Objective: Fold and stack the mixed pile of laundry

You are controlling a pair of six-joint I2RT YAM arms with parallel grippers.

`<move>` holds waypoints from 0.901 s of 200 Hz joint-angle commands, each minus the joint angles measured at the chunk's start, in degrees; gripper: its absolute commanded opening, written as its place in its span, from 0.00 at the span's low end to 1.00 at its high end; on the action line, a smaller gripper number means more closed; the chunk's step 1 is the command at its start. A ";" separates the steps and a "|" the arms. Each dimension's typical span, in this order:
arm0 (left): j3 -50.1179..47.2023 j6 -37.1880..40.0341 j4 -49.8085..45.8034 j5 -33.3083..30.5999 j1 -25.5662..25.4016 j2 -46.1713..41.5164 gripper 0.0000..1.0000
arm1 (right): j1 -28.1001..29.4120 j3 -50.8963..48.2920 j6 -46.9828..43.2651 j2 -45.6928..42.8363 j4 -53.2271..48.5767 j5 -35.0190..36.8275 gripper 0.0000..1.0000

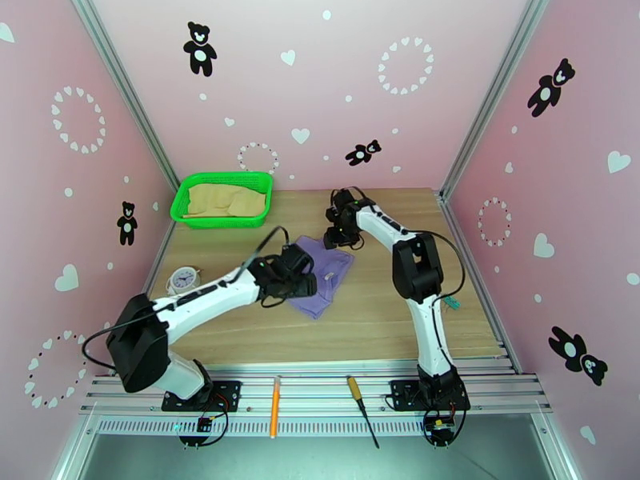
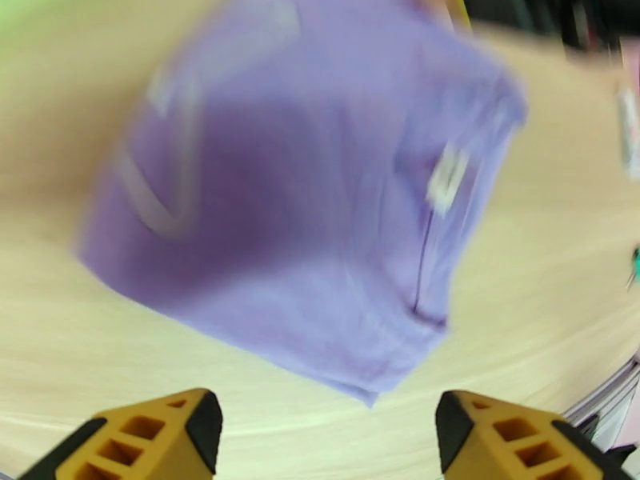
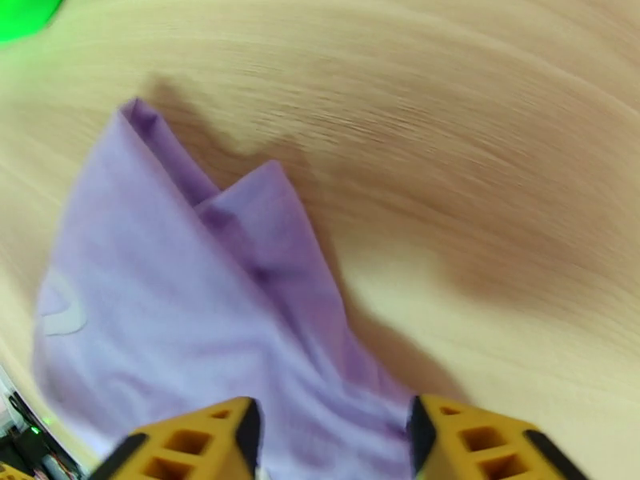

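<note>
1. The lavender-purple shirt (image 1: 326, 278) lies rumpled on the wooden worktop (image 1: 384, 322), about midway between the two arms and a little left of centre
2. The left arm (image 1: 216, 294) reaches in from the near left, and its left jaws sit over the shirt's left part in the top view
3. In the left wrist view both yellow fingertips (image 2: 152, 434) stand spread wide with nothing between them. The shirt (image 2: 320, 194) lies ahead of them on the pale wood, blurred, with a pale print showing near its left side
4. The right arm (image 1: 416, 270) bends over from the near right, and its right jaws are at the shirt's far edge
5. In the right wrist view these fingertips (image 3: 468, 442) are also spread apart. A fold of the lavender cloth (image 3: 184, 314) runs down between them, but they are not pressed onto it
6. That view shows two pointed flaps of cloth sticking out toward the bare wood, with a curved pale mark at the left
7. The tan-beige garment (image 1: 226, 202) lies inside the green mesh basket (image 1: 181, 208), which stands at the far left corner of the worktop, well apart from the shirt
8. A small white alarm clock (image 1: 184, 279) stands near the left edge, just beside the left arm
9. An orange pen-like stick (image 1: 274, 406) and a yellow-handled screwdriver (image 1: 358, 414) lie on the metal rail between the two arm bases
</note>
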 commanded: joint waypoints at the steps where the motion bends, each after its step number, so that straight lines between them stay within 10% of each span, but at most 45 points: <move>1: 2.96 5.92 -8.17 -1.27 7.22 0.95 0.76 | 0.01 -8.88 5.17 -14.01 0.00 1.43 0.68; 86: 2.06 11.01 11.66 15.42 16.44 16.73 0.72 | 1.14 -41.20 30.21 -18.57 29.38 -9.67 0.78; 128: -3.34 10.98 14.95 13.20 16.44 19.03 0.71 | 1.35 -36.02 31.86 -9.98 33.14 -9.59 0.71; 180: -13.41 9.20 18.21 13.67 15.65 18.04 0.70 | 0.91 -17.00 26.51 4.10 24.06 -8.75 0.39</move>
